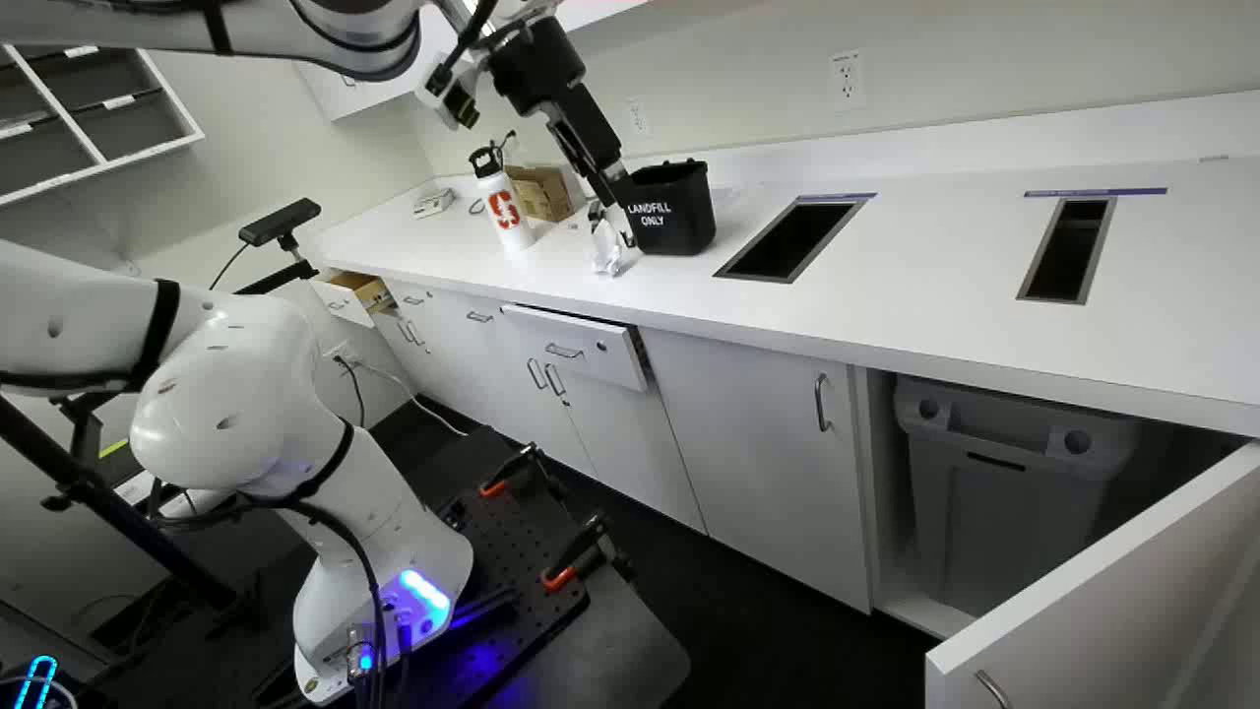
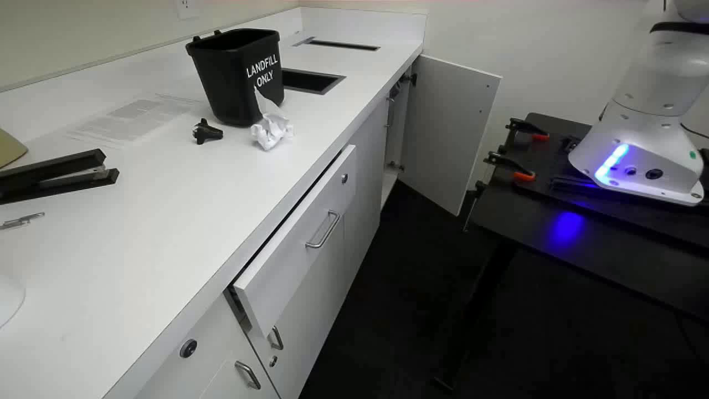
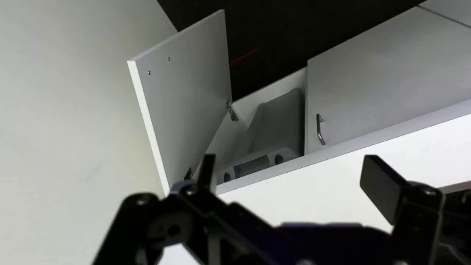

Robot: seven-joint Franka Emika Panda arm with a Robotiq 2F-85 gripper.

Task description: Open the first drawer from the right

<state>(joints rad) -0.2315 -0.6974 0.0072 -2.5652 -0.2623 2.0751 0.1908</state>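
Two fingers point(image 3: 382, 189) stand wide apart, white countertop point(image 3: 309, 197) showing between.

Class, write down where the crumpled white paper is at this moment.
In an exterior view, the crumpled white paper lies on the countertop, just right of the staple remover and in front of the black LANDFILL ONLY bin.

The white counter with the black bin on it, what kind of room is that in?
Probably an office workroom, though I can't be sure: a stapler lies on the white counter, the black bin there says LANDFILL ONLY, and there are cubbyholes too.
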